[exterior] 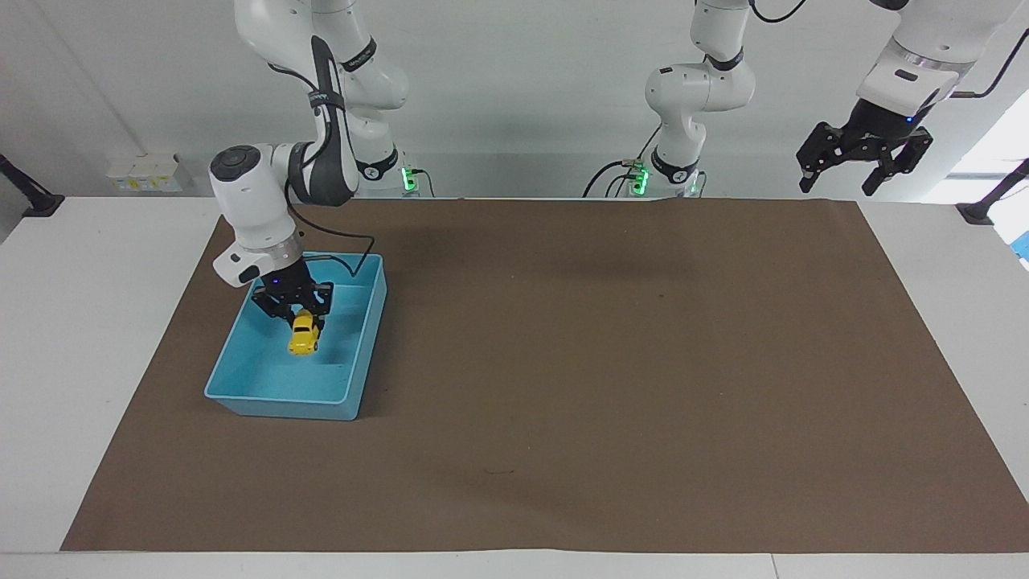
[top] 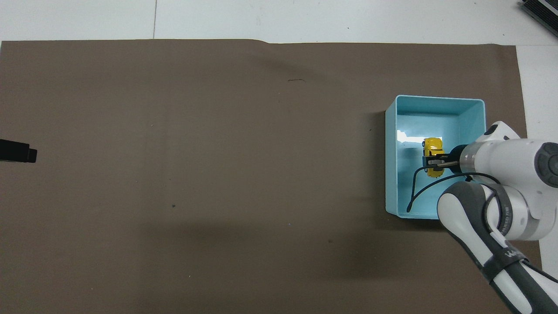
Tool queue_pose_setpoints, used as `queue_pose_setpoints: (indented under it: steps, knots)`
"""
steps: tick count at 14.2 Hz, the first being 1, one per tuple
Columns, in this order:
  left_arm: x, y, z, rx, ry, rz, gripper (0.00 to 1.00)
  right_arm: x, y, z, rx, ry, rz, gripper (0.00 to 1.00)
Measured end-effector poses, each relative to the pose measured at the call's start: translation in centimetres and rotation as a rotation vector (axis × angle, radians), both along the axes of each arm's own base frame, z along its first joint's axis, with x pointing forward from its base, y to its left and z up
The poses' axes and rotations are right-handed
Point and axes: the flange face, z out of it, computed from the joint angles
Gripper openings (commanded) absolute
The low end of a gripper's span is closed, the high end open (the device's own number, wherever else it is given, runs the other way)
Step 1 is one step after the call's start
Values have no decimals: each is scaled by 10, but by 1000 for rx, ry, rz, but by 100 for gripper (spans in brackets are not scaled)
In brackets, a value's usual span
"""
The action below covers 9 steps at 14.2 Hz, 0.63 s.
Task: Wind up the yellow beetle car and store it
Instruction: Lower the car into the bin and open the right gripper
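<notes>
The yellow beetle car is held roughly level in my right gripper, which is shut on it. The gripper holds it over the inside of the light blue bin, near the bin's middle and low between its walls. I cannot tell whether the car touches the bin's floor. The overhead view shows the car in the right gripper over the bin. My left gripper waits open and empty, raised high at the left arm's end of the table; only its tip shows in the overhead view.
A brown mat covers most of the white table. The bin stands on the mat at the right arm's end. A black cable from the right wrist loops over the bin.
</notes>
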Motion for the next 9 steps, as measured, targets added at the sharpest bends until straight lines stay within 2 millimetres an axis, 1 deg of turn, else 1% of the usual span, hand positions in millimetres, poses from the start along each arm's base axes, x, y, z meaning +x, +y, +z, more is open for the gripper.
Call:
queue_pose_setpoints:
  steps: [3,9]
  knots:
    - [0,0,0,0,0,0,100,-2,4,-5,1,10,8,0]
    - [0,0,0,0,0,0,100,-8,4,-31,5,28,7,0]
